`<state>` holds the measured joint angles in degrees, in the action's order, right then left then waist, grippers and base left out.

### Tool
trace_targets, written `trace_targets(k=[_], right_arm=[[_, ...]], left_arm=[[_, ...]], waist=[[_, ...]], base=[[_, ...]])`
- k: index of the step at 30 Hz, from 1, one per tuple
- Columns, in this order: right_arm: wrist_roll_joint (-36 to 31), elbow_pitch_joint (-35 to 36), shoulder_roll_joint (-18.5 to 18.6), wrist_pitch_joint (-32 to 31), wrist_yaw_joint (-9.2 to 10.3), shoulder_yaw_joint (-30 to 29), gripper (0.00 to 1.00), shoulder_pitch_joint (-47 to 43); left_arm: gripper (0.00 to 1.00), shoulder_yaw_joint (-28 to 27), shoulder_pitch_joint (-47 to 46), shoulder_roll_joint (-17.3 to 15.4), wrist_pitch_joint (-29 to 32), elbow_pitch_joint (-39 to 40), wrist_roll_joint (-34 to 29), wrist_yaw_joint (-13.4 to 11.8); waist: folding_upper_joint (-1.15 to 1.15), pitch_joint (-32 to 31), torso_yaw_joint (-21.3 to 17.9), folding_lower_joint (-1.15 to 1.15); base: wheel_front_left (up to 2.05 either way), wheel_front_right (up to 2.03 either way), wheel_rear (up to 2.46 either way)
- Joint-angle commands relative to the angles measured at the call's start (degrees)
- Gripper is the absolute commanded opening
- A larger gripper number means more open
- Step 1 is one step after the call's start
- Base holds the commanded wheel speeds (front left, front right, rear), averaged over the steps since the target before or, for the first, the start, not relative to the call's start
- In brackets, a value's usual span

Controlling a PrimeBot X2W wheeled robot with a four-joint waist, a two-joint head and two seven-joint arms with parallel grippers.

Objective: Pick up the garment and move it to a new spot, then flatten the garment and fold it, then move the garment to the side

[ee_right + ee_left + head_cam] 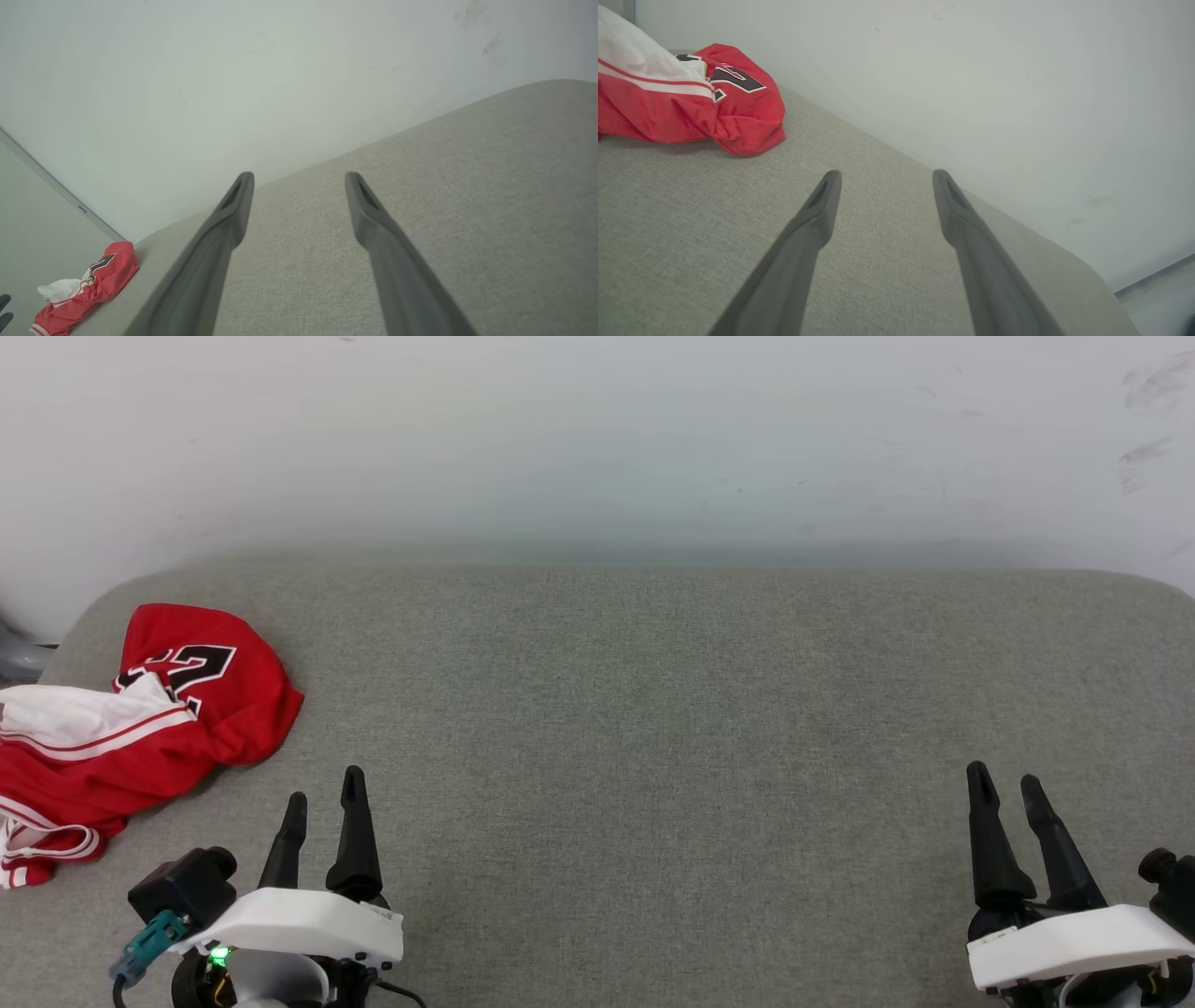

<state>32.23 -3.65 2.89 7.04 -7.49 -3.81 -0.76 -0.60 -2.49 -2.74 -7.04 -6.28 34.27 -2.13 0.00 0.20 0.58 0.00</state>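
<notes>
The garment point(140, 728) lies crumpled at nine o'clock on the grey tabletop point(653, 709), red with a white sleeve and part of a black number showing. The left gripper point(325, 786) sits at seven o'clock near it and the right gripper point(1003, 775) at four, well apart; both hold their fingers spread, gripping nothing.

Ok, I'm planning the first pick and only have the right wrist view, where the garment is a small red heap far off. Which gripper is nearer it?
Observer: The left gripper; in the head view the garment lies just ahead and to its left, untouched.
Operator: Is it open?
Observer: Yes, its fingers stand apart above the grey cushion, nothing between them.
Operator: How does the garment lie?
Observer: Crumpled, a red-striped white sleeve partly covering a black white-outlined number.
</notes>
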Motion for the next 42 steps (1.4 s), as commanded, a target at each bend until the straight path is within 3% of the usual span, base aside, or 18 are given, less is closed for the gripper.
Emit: trace_targets(k=[1, 27, 42], right_arm=[[-1.76, 1.02, 0.01, 0.49, -0.01, 0.14, 1.00, 0.03], [-17.24, 2.67, -0.01, 4.22, 0.00, 0.35, 1.00, -1.91], [-23.15, 3.47, -0.02, 5.89, 0.00, 0.25, 1.00, -2.76]], left_arm=[[1.00, 0.18, 0.14, -0.26, -0.54, 0.82, -1.73, -0.37], [1.00, 3.07, 1.08, -1.07, -4.27, 2.02, -17.16, -2.47], [1.00, 3.63, 1.79, -0.87, -5.92, 1.70, -23.08, -1.88]], waist=[[0.00, -0.01, 0.02, 0.00], [0.00, -0.24, 0.22, 0.00], [0.00, -0.45, 0.27, 0.00]], base=[[0.00, 0.00, 0.00], [0.00, 0.00, 0.00], [0.00, 0.00, 0.00]])
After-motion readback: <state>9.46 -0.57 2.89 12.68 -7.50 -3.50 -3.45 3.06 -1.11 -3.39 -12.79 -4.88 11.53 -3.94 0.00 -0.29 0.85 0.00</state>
